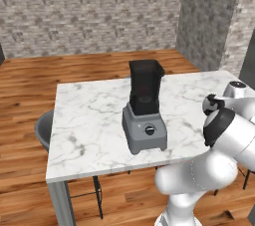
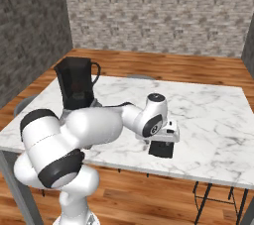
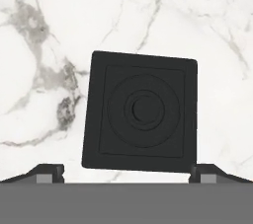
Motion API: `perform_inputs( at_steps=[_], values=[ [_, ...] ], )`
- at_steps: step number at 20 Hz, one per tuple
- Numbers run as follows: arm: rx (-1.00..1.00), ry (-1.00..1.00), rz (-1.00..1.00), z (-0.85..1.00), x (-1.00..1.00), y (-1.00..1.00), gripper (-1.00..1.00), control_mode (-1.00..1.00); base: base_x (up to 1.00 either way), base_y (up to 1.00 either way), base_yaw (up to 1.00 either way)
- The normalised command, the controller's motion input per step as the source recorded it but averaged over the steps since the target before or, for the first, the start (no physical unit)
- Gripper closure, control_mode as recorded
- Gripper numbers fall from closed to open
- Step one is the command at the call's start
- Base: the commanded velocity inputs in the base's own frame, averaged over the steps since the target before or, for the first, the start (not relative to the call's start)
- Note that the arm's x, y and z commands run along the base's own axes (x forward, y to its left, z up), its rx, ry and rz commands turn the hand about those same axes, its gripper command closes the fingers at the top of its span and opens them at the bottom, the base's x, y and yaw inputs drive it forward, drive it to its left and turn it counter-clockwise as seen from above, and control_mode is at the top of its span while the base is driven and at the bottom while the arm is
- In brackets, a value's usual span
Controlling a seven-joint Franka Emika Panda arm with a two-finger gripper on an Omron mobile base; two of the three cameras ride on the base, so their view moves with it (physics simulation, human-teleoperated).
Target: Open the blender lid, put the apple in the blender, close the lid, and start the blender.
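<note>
left base view: lidless blender (image 1: 144,113), blender lid (image 3: 141,112) hidden by arm

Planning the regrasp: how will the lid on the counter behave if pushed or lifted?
The lid looks like a thin flat slab lying on the marble, so it will probably slide, not roll or tip. It seems rigid and light. Its low edges may be hard to pinch.

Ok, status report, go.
Tool open, directly over lid, not touching. Lid flat on counter, off blender. Jar top open. Nothing in the way.
</note>
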Motion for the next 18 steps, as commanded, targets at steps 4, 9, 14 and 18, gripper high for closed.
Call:
perform_inputs(
  at_steps=[4, 9, 14, 18],
  values=[
    [0.02, 0.02, 0.06, -0.08, 0.31, -0.01, -1.0, -1.0, 0.0, 0.0, 0.0],
    [0.02, 0.0, 0.08, -0.18, 0.11, -0.06, -1.0, -1.0, 0.0, 0.0, 0.0],
    [0.01, 0.0, 0.07, -0.23, 0.0, 0.0, -1.0, -1.0, 0.0, 0.0, 0.0],
    [0.0, 0.0, 0.06, -0.16, 0.09, 0.0, -1.0, -1.0, 0.0, 0.0, 0.0]
  ],
)
